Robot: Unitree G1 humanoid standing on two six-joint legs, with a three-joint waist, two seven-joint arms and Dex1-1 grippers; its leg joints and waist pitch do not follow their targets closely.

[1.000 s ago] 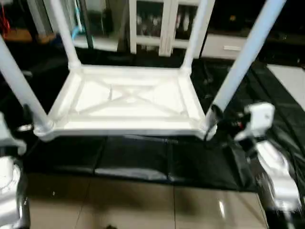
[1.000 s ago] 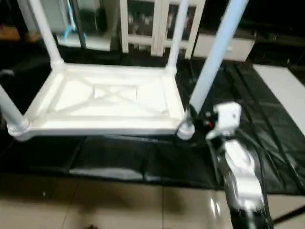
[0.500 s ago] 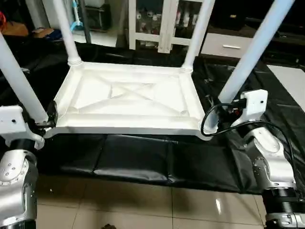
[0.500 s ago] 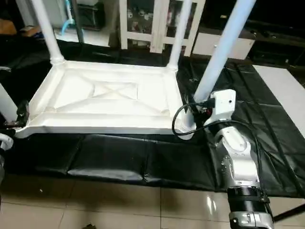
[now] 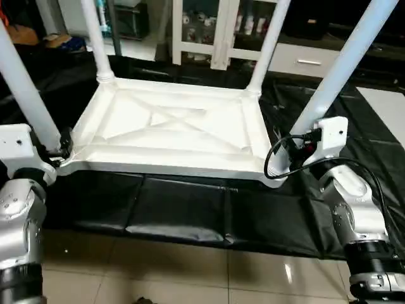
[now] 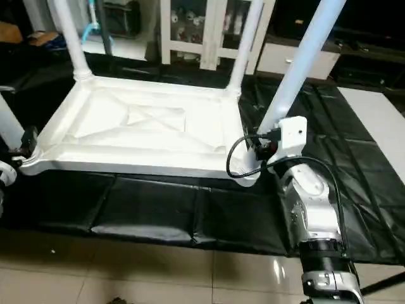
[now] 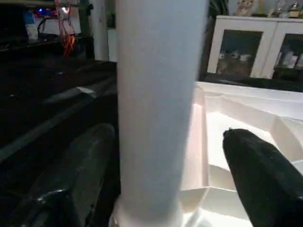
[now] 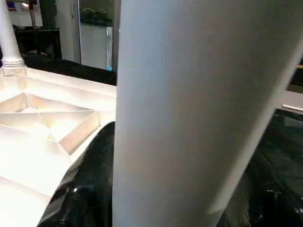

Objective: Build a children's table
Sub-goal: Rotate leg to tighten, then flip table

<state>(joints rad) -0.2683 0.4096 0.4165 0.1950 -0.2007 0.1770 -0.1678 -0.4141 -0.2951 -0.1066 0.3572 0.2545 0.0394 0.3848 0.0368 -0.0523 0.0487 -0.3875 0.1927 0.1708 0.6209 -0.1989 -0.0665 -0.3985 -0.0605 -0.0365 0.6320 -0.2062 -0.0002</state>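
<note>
Tabletop (image 5: 171, 133): white, lying upside down with its X-ribbed underside up, centre of the frame, on the black-covered surface (image 5: 190, 209).
Legs: four white tubes standing up from the corner sockets, rising past the frame's upper edge.
Left arm: silver forearm rising from the lower left, wrist bent inward toward the near-left leg (image 5: 25, 88).
Left end effector (image 7: 161, 189): black fingers (image 7: 260, 170) spread either side of that leg near its base, gaps visible, not clenched.
Right arm: silver forearm rising from the lower right, angled toward the near-right leg (image 5: 335, 69).
Right end effector (image 5: 288, 147): at that leg's base; grasping it.
</note>
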